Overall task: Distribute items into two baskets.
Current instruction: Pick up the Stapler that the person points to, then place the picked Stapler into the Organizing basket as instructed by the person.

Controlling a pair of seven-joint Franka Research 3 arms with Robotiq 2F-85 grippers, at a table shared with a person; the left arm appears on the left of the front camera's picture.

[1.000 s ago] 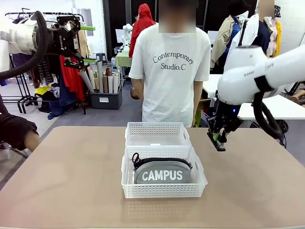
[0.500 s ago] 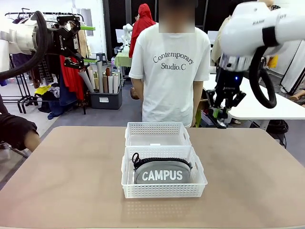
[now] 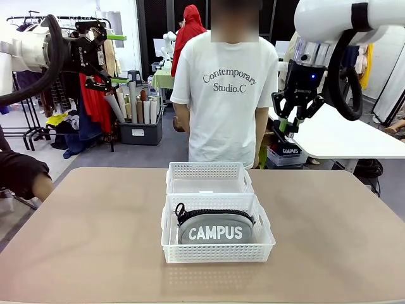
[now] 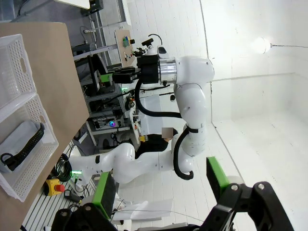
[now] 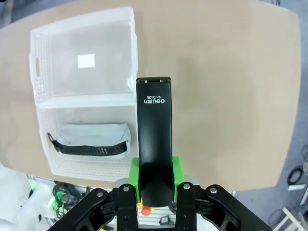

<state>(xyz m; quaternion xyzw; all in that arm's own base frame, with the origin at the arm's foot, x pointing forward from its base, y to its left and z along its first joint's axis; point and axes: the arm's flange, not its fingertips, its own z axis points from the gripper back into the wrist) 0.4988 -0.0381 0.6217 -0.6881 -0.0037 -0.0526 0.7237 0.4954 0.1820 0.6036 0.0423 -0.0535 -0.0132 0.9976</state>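
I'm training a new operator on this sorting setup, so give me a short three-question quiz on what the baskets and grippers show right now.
1. True or false: the grey pouch lies in the near basket.
2. What does the right gripper hold? A) a pouch B) a black stapler C) nothing
3. Fill in: the left gripper, raised high, has its jaws ___.
Key: 1 true; 2 B; 3 open.

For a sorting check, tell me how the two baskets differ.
The near basket holds the grey CAMPUS pouch; the far basket holds just a small white label. The near basket sits on the robot's side, the far basket toward the person. Both are white, lattice-walled, and abut.
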